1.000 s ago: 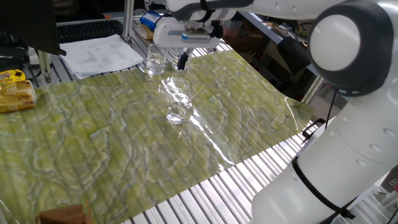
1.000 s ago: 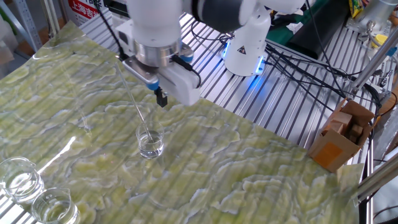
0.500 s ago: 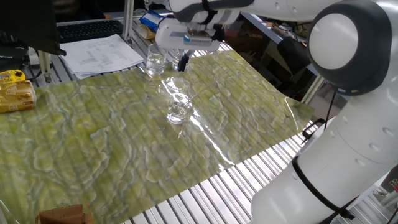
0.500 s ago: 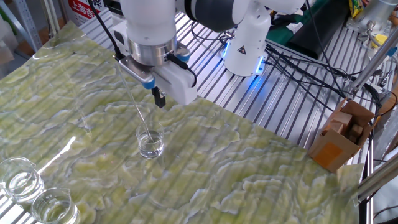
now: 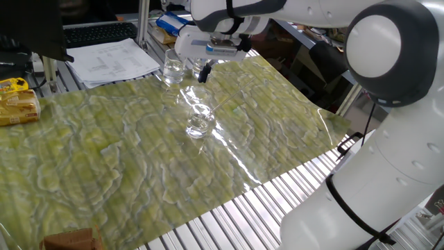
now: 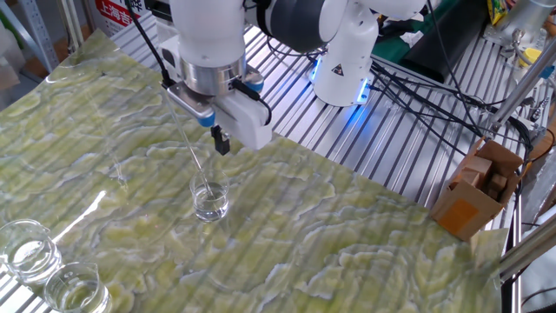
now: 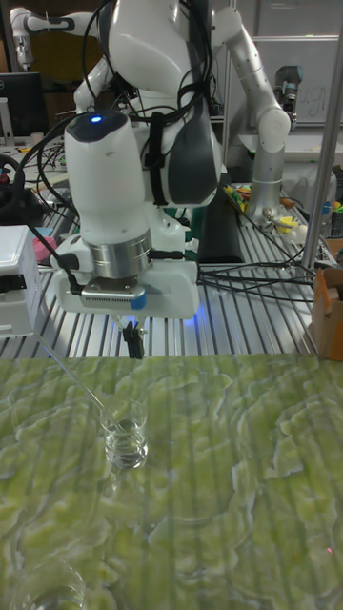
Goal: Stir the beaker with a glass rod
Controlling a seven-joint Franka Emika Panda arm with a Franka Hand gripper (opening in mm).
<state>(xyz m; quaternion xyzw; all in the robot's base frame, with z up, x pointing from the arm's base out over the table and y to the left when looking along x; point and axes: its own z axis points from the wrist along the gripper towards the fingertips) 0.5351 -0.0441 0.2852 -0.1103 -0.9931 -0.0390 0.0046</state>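
centrally on the green-and-yellow marbled table mat (image 6: 365, 235), the small clear glass beaker (image 6: 210, 202) is seen standing upright, a little clear liquid held in its bottom. the thin transparent glass rod (image 6: 189, 144) is leaned inside that beaker, its lower end resting in the liquid and its upper end slanting up and away over the rim. the white two-finger gripper (image 6: 219, 140) is held above the beaker and just to one side of it, clear of both the glass and the rod; nothing is gripped by it, but whether its jaws are spread or closed cannot be told, since only one dark fingertip (image 7: 134, 343) is plainly seen. two larger clear glass beakers (image 6: 48, 269) are set side by side near the mat's edge, well apart from the small beaker. beyond the mat from the beaker, a brown cardboard box (image 6: 476, 191) is placed on the ribbed metal table (image 6: 382, 156), and a sheet of white paper (image 5: 114, 61) is laid there too.
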